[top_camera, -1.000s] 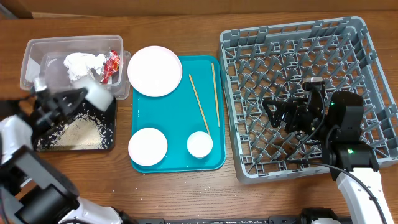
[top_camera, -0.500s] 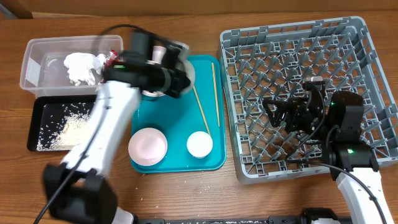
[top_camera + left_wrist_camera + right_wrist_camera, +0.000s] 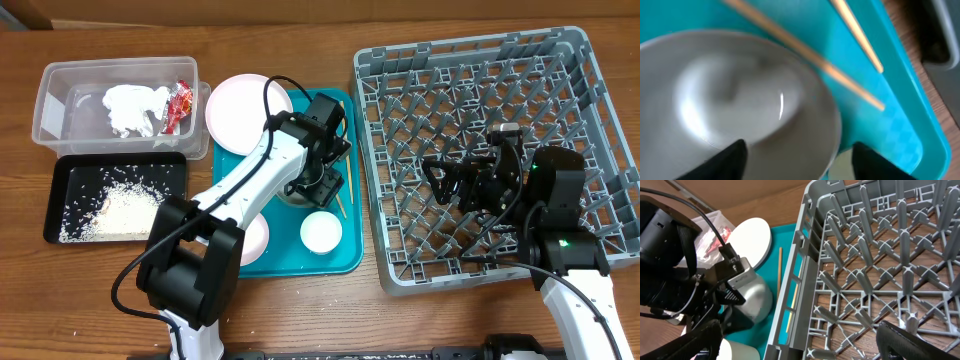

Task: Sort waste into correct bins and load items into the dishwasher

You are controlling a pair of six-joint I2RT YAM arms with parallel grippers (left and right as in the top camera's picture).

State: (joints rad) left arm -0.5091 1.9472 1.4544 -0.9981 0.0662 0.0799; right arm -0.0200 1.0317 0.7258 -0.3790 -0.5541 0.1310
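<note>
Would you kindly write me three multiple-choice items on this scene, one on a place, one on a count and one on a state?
1. Where do the rice grains lie? A in the clear tub; B in the black tray; C in the dish rack.
2. How many chopsticks lie on the teal tray? A one; B two; C four.
3. How do the jaws of the right gripper stand? A open, holding nothing; B shut on a plate; C shut on a chopstick.
Answers: 1 B, the white heap sits in the black tray; 2 B, the left wrist view shows two thin sticks on the teal surface; 3 A, the right wrist view shows the jaws wide apart, gripping nothing.
</note>
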